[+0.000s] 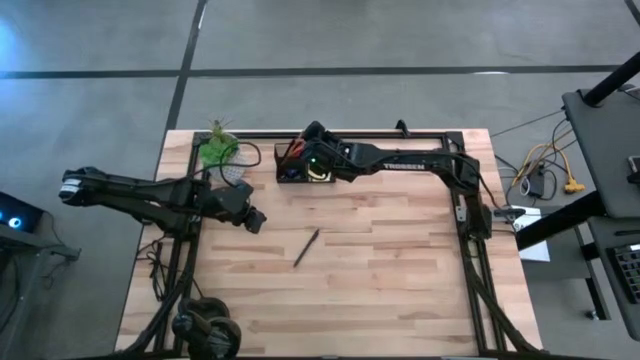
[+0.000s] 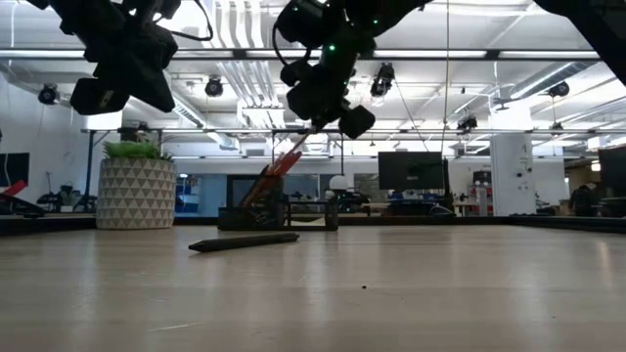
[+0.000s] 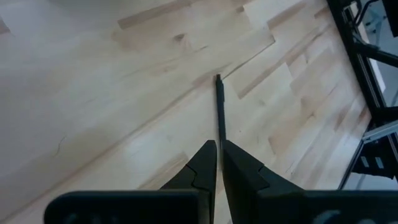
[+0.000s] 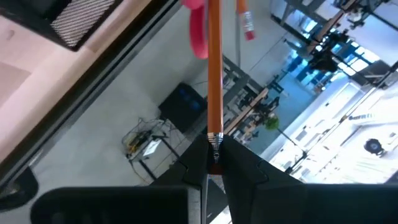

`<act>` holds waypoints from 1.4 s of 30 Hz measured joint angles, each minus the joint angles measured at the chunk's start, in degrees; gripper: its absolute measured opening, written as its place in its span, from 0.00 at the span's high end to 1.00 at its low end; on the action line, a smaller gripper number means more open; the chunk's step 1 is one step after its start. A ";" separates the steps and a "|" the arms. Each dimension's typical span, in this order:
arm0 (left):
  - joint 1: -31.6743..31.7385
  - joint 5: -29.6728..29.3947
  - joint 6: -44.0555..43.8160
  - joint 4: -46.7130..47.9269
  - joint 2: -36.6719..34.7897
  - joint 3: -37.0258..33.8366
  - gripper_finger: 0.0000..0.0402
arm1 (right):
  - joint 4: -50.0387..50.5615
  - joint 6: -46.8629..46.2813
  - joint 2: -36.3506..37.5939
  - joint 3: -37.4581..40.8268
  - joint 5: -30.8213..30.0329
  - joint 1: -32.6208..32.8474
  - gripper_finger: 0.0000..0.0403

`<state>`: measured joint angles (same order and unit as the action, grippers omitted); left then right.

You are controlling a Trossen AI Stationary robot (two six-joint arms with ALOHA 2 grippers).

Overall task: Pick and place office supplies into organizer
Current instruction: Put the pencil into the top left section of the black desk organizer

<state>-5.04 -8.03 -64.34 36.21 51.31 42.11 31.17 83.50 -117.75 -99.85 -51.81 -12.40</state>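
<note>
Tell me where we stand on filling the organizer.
Done: red-handled scissors already stand in the organizer. In hand: the right gripper, above the organizer, is shut on an orange pencil. Left: one black pen lies on the table; the left gripper is shut and empty above it.

The dark left arm reaches in from the left side, its claw [image 1: 254, 219] hanging above the worktop with fingers [image 3: 202, 167] pressed together. The dark right arm stretches along the far edge, its claw [image 4: 214, 152] pinched shut.
</note>
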 joint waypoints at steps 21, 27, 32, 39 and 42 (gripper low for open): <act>0.04 2.54 0.22 0.03 0.34 -0.26 0.98 | 4.88 -1.02 -7.29 -12.67 5.49 0.76 0.85; 0.02 2.51 0.26 0.04 0.44 -0.26 0.98 | 11.53 -4.13 -5.79 -10.47 5.38 0.05 0.87; 0.00 2.50 0.74 0.04 0.44 -0.26 0.98 | 11.98 -4.18 -5.06 -8.86 4.12 -0.44 0.88; 0.00 2.47 0.76 0.04 0.44 -0.26 0.98 | 11.47 -6.45 -4.51 -10.63 2.22 -1.64 0.88; 0.00 2.45 0.76 0.04 0.44 -0.26 0.98 | 11.48 -13.82 -3.89 -12.75 2.14 -1.70 0.87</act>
<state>-5.04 -5.58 -63.57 36.25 51.75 41.85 42.65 69.68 -121.64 -112.59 -49.67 -14.09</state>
